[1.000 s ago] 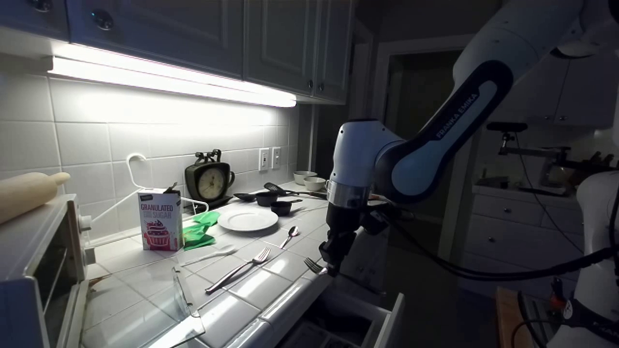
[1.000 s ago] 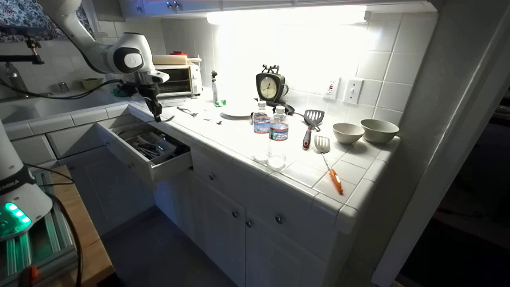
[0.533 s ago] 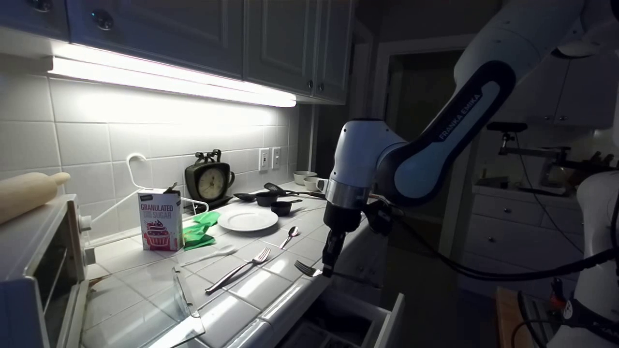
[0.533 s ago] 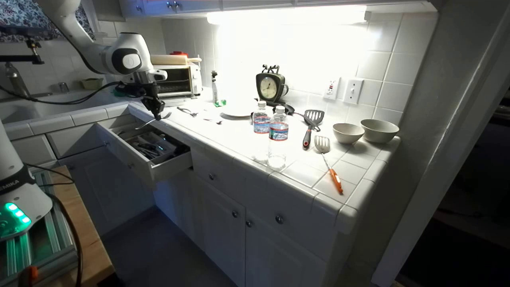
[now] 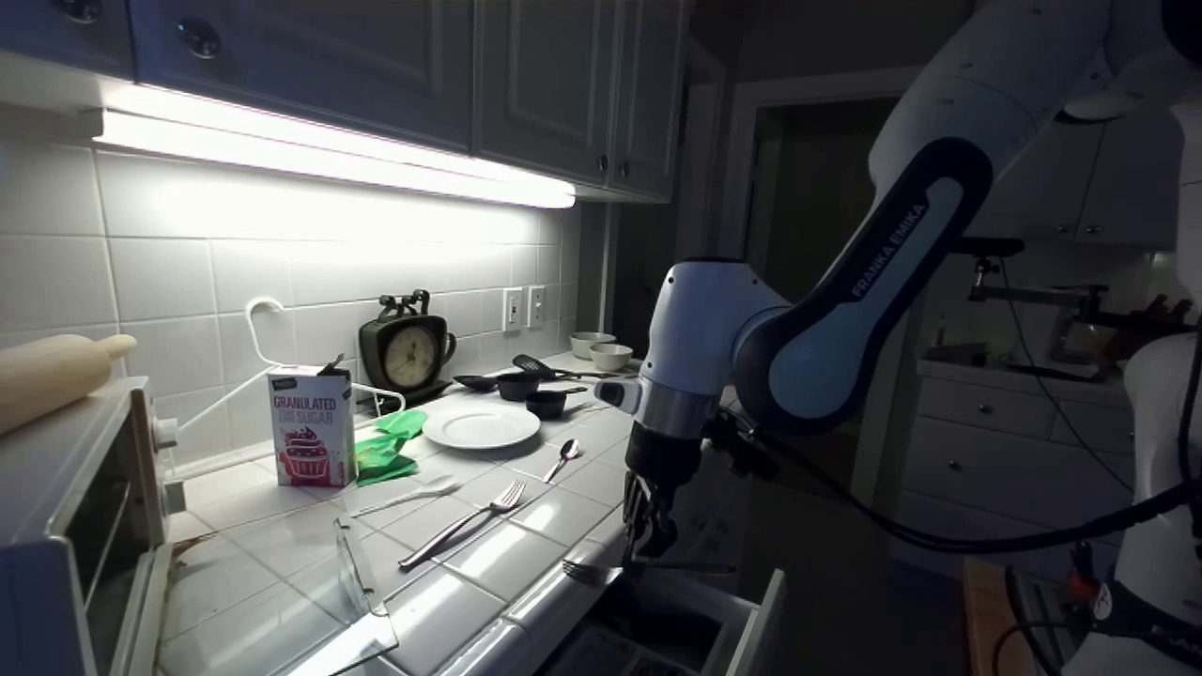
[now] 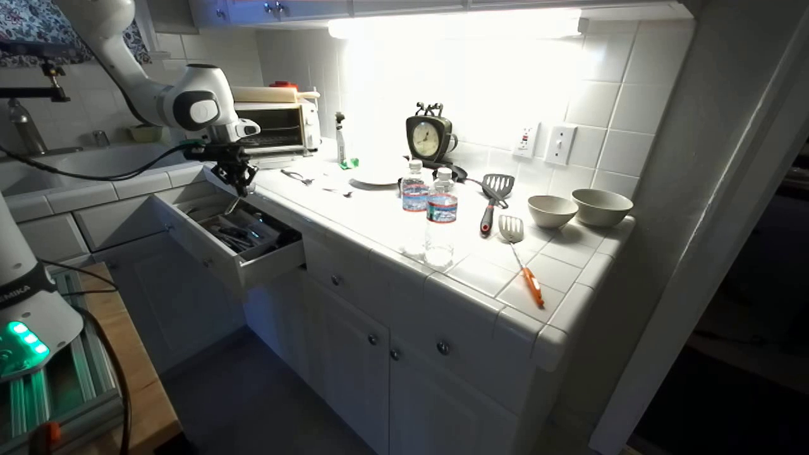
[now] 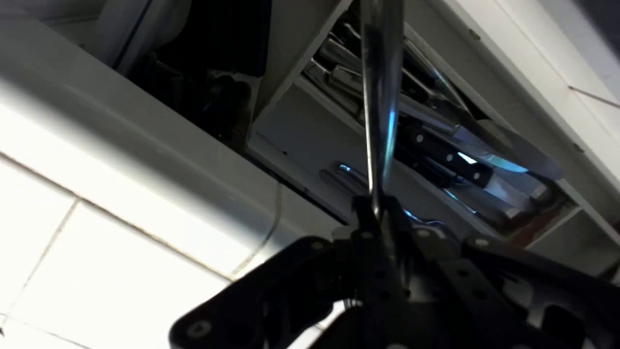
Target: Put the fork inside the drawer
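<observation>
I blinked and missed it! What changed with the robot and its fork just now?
The fingers and the fork they hold came down toward the open drawer and twisted round a bit. The fingers didn't let go. The drawer stayed open, and the plate, the shiny spoon and the other fork stayed put.

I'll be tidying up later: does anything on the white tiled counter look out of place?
Yes, in an exterior view: a slim white clothes hanger, hook up, stands behind the white cardboard granulated-sugar box. It seems odd, being for clothes, not cooking.
</observation>
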Motion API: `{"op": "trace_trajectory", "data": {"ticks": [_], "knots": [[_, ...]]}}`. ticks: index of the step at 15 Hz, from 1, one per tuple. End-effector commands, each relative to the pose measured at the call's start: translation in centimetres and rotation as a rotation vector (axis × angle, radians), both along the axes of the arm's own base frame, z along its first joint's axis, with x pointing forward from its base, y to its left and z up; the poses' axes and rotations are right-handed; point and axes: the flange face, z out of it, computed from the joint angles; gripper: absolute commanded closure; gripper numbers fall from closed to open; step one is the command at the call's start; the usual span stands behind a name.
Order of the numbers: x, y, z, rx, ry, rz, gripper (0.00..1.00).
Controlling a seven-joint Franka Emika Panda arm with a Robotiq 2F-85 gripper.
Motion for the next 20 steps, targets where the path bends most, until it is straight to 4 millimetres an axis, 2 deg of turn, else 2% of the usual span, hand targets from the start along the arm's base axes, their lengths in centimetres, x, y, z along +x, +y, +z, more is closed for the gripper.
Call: {"op": "trace_trajectory", "data": {"ticks": [1, 2, 5, 6, 11, 16, 20], "knots": [[-0.1, 1.0, -1.0, 0.037, -0.007, 0.188, 0.98], [-0.3, 0.8, -0.7, 0.012, 0.003, 0.109, 0.92], [-0.4, 1.0, -1.2, 0.018, 0.005, 0.173, 0.92], [-0.4, 0.8, -1.2, 0.018, -0.012, 0.197, 0.98], [0.2, 2.0, -1.7, 0.028, -0.096, 0.391, 0.98], [-0.2, 4.0, -3.7, 0.037, -0.108, 0.621, 0.98], [-0.2, 4.4, -5.0, 0.014, -0.112, 0.732, 0.98]]}}
